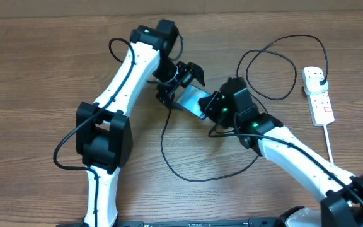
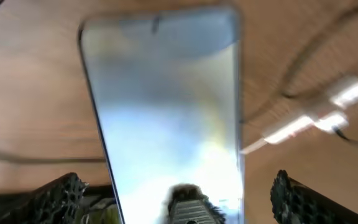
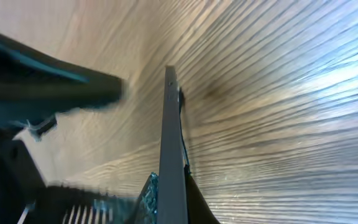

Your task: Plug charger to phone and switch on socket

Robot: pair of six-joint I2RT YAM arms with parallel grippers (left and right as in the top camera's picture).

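Blue-lit phone (image 1: 193, 99) sits mid-frame overhead, clamped by its edge in the right gripper (image 1: 213, 106), probably to steady it for plugging. The left gripper (image 2: 178, 182) stands wide, its 2 fingers straddling the phone. The charger (image 1: 162, 144) loops below, and the socket (image 1: 319, 94) lies far right.

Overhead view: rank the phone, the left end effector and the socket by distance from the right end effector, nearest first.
1. phone, clamped in the right end effector.
2. left end effector, open around the phone's other end.
3. socket, far off to the right.
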